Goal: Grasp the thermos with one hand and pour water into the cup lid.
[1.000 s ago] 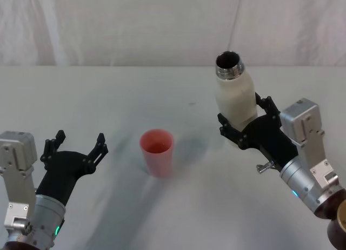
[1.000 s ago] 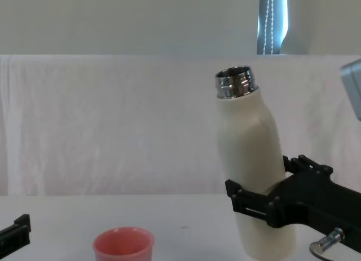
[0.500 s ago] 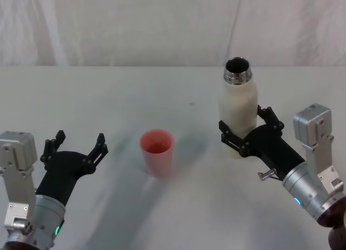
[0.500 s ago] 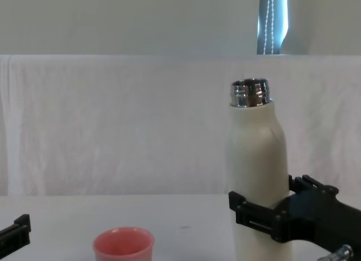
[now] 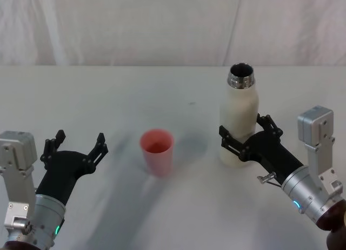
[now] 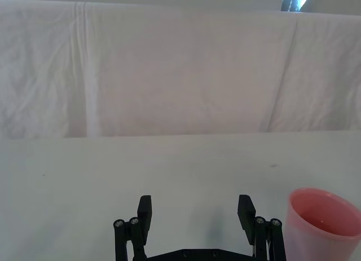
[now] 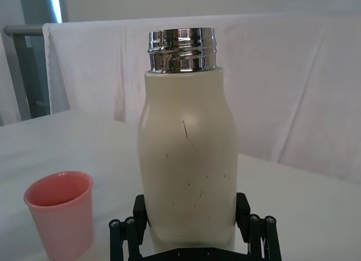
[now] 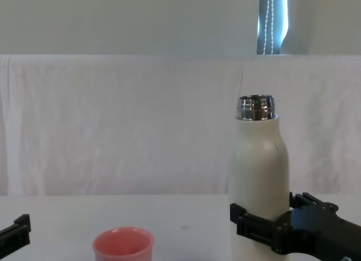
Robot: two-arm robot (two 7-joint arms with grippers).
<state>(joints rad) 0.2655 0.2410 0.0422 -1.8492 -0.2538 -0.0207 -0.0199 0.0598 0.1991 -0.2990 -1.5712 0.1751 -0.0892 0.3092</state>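
A: Starting far left: left tool [image 5: 75,147] parked low over the table [image 5: 124,93], fingers spread wide, nothing between them. Idle, apart from everything.

B: Then mid-table?

A: Cup lid [image 5: 157,152], pink, upright, mouth up. Seen close from left wrist cam too, just beside the tool tips. Looks like a thin layer of liquid at the bottom, hard to say for sure.

B: And further right?

A: Thermos [image 5: 240,117], cream body, steel neck, cap off, held upright w/ base apparently just above the table, well right of the cup lid. Right tool [image 5: 246,143] clamped round its lower body, one finger each side, per right wrist cam.

B: Step in hand, then?

A: Judging by the pics: grasp stage done, bottle vertical, no pour going on. Can't say from these alone whether pour is ahead or finished.

B: Next move if pour ahead?

A: Prob. lift, carry left til neck sits above cup lid mouth, then tilt slowly. Narrow target, so aim matters; firm grip needed to stop slip on matte surface.
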